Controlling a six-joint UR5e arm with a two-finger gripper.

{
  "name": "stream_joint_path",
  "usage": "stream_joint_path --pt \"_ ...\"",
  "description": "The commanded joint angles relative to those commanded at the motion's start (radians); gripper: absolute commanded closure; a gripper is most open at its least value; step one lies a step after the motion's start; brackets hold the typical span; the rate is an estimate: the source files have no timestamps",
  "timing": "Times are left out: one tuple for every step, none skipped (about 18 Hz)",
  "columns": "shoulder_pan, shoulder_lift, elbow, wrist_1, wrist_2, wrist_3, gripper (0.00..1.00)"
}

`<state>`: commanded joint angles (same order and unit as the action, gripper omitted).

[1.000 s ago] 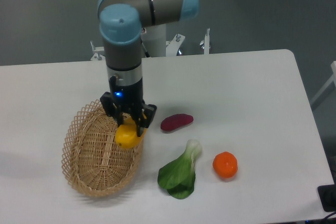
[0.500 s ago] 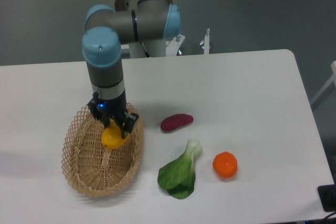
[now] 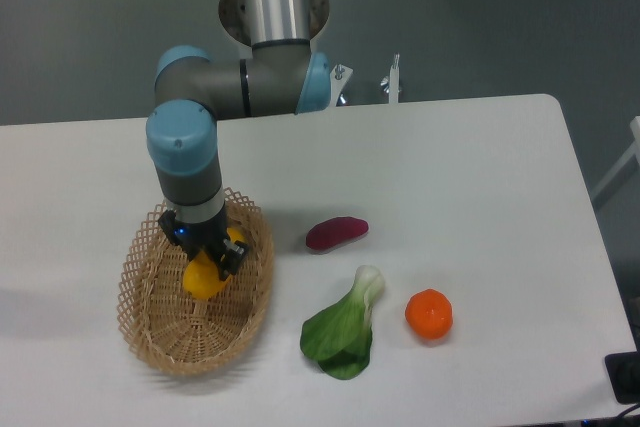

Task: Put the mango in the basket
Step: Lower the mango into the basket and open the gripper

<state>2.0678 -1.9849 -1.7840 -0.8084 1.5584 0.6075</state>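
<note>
One fixed camera looks down from high in front of the table (image 3: 480, 197), facing the arm's base, moderately near.

text: none readable | labels: none | numbers: none | signs: none

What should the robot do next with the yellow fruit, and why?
Probably lower a little and open the hand. It is shut on the smooth yellow-orange mango, which hangs over the inside of the big woven wicker basket, so letting go there should drop it in.
</note>
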Motion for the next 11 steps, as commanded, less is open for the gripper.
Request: stream_joint_path --pt "0.000 -0.003 0.002 -0.002 0.006 0.000 0.39" --pt "-0.003 -0.005 0.000 0.000 0.008 0.000 0.39" --pt "-0.011 -0.006 0.000 -0.002 0.009 -0.002 0.39" --pt "-0.012 -0.009 -0.002 0.000 0.009 -0.002 0.37" --pt "-0.012 -0.012 0.000 0.002 0.014 -0.002 0.32" --pt "-0.014 -0.012 0.000 0.000 0.020 -0.002 0.25" --pt "-0.014 -0.012 0.002 0.002 0.023 0.000 0.08" --pt "-0.014 -0.011 0.002 0.000 0.023 0.000 0.01" --pt "-0.014 -0.006 0.002 0.000 0.022 0.000 0.00" --pt "-0.014 -0.002 0.003 0.000 0.022 0.000 0.00" --pt "-0.014 0.001 0.006 0.000 0.020 0.003 0.00"
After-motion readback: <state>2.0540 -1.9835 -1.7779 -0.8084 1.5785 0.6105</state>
